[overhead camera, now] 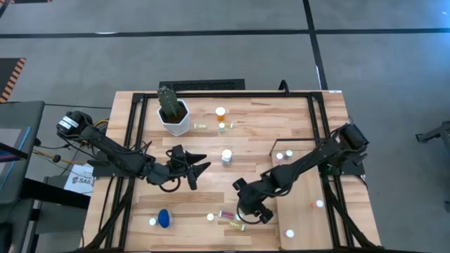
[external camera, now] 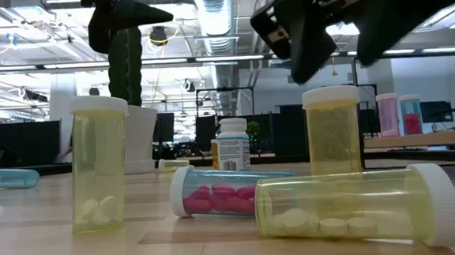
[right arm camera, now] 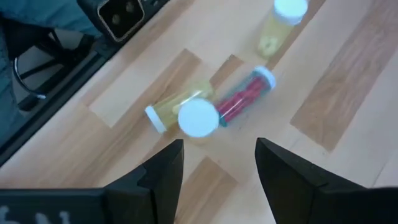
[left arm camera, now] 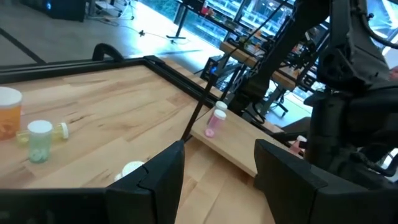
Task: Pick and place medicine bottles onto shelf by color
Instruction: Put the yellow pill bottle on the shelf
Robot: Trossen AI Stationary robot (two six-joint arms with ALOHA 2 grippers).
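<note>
Near the table's front edge, three medicine bottles cluster together: a yellow one standing upright point(right arm camera: 198, 117), a yellow one lying down point(right arm camera: 166, 109), and a clear-blue one with pink pills lying down point(right arm camera: 245, 96). Another yellow bottle stands just beyond them point(right arm camera: 281, 23). My right gripper point(right arm camera: 219, 155) hovers open above this cluster point(overhead camera: 230, 218), pointing steeply down, with nothing between its fingers. My left gripper point(overhead camera: 200, 169) is open and held level above the table's middle left. The pale shelf point(overhead camera: 299, 165) lies at the right, with white-capped bottles standing on it, one of them pink point(left arm camera: 214, 121).
A white pot with a cactus point(overhead camera: 174, 112) stands at the far left. An orange bottle point(overhead camera: 221, 112) and small vials sit at the far middle, a white bottle point(overhead camera: 226, 156) at the centre, and a blue bottle point(overhead camera: 164, 218) near the front left. Black frame rails point(overhead camera: 140, 133) run along the table's sides.
</note>
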